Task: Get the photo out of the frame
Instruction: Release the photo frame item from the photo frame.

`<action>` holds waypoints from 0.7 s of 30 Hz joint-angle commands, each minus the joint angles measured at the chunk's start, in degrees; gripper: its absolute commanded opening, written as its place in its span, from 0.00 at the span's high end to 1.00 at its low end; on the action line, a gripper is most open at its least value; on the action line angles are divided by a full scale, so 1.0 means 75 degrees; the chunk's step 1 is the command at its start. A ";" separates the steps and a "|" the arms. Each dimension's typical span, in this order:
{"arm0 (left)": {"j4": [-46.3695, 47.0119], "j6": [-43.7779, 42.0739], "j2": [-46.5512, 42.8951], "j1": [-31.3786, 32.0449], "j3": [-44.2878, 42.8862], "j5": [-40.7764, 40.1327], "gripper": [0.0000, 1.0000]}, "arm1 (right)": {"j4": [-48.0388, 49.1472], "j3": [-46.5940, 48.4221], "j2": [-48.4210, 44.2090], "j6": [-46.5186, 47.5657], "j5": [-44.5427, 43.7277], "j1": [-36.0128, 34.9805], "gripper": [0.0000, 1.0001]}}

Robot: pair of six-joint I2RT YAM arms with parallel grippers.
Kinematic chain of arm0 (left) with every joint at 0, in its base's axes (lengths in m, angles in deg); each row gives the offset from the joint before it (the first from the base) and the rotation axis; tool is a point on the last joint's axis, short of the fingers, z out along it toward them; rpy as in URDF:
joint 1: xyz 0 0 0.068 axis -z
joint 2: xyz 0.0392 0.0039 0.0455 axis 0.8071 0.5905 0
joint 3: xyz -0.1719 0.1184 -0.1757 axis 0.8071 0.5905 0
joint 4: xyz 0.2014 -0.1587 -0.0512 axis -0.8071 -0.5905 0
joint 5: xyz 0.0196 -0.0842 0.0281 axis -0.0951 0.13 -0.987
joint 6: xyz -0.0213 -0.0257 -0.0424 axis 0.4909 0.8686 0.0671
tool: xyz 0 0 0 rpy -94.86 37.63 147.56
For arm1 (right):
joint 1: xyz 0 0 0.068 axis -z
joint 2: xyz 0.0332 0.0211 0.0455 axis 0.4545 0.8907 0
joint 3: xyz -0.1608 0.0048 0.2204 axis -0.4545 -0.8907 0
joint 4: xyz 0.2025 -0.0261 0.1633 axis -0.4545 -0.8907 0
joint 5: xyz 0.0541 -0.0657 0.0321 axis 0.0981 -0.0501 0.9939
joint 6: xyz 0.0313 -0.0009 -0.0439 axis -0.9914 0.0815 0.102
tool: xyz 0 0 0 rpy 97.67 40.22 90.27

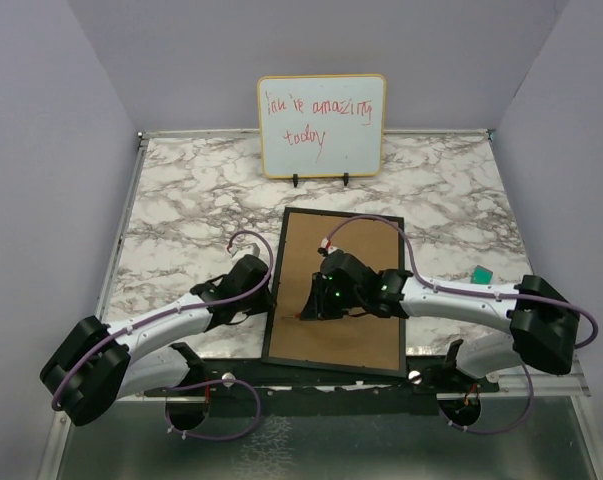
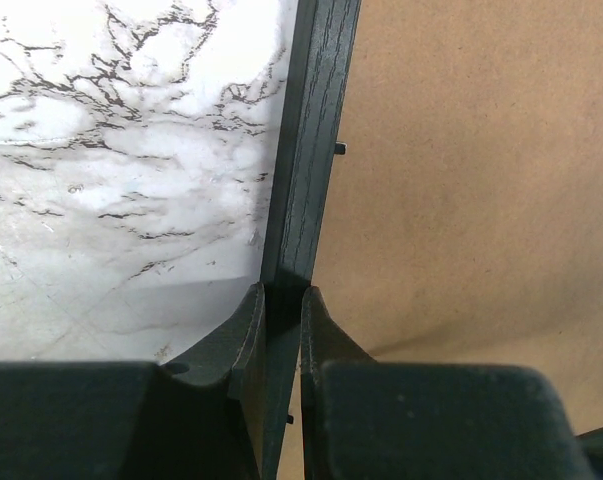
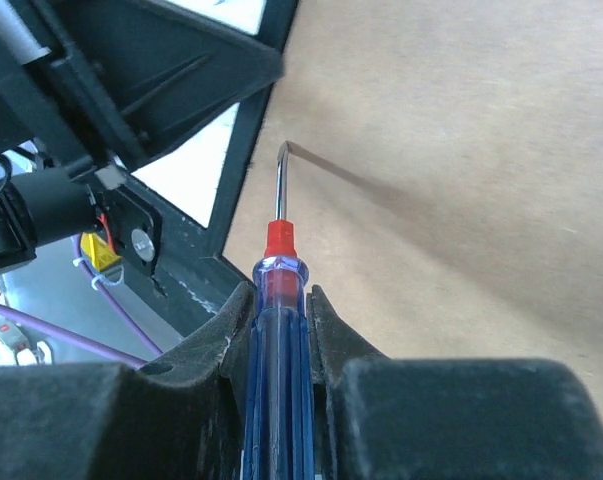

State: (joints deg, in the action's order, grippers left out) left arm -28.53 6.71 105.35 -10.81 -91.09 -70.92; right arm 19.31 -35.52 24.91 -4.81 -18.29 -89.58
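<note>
1 frame (image 2: 311,150), back up. My L gripper (image 2: 283,300) clamped on its left rail, marble (image 2: 131,150) outside. R gripper (image 3: 281,300) clamped on 1 screwdriver (image 3: 278,350), tip ahead nr backing (image 3: 461,200) edge.

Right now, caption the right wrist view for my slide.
Right gripper clamps a blue screwdriver, tip against the frame's back panel.

- Whiteboard (image 1: 322,125), red handwriting, upright, top centre.
- Marble tabletop (image 1: 181,220).
- Small green object (image 1: 480,273), centre right on the tabletop.
- Blue-handled screwdriver (image 3: 277,340), red collar, bent tip.
</note>
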 commanded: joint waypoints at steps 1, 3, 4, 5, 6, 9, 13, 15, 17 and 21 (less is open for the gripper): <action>-0.0851 0.0164 0.0155 0.0044 0.0297 0.0036 1.00 | 0.0794 -0.0688 -0.0684 -0.0070 0.0438 0.0579 0.99; -0.0866 0.0146 0.0143 0.0044 0.0279 0.0025 1.00 | 0.0918 -0.0830 -0.0840 0.0074 0.0595 0.0825 0.99; -0.0885 0.0140 0.0128 0.0044 0.0269 0.0014 1.00 | 0.0972 -0.0870 -0.0889 0.0188 0.0689 0.0953 1.00; -0.0897 0.0132 0.0112 0.0044 0.0260 0.0018 1.00 | 0.1008 -0.0885 -0.0915 0.0303 0.0777 0.1079 1.00; -0.0911 0.0121 0.0101 0.0044 0.0261 0.0022 0.95 | 0.1076 -0.0912 -0.0910 0.0420 0.0892 0.1206 0.99; -0.0923 0.0077 -0.0006 0.0044 0.0249 0.0061 0.74 | 0.1400 -0.1018 -0.0856 0.0594 0.1407 0.1759 1.00; -0.0892 -0.0074 -0.0123 0.0044 0.0225 0.0131 0.63 | 0.2131 -0.1067 -0.0596 0.0810 0.2151 0.2223 1.00; -0.0884 -0.0180 -0.0064 0.0046 0.0188 0.0167 0.63 | 0.2348 -0.0996 -0.0352 0.0973 0.2472 0.2385 0.99; -0.0879 -0.0212 0.0048 0.0044 0.0162 0.0207 0.63 | 0.2484 -0.0936 -0.0097 0.1019 0.2554 0.2472 1.00; -0.0849 -0.0339 0.0305 0.0047 0.0060 0.0343 0.61 | 0.2750 -0.0850 0.0365 0.1149 0.2838 0.2538 0.99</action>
State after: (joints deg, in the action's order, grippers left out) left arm -29.99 6.32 104.82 -10.81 -91.18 -70.29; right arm 35.86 -42.95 24.67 1.37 -1.76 -71.06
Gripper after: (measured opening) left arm 0.376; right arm 0.213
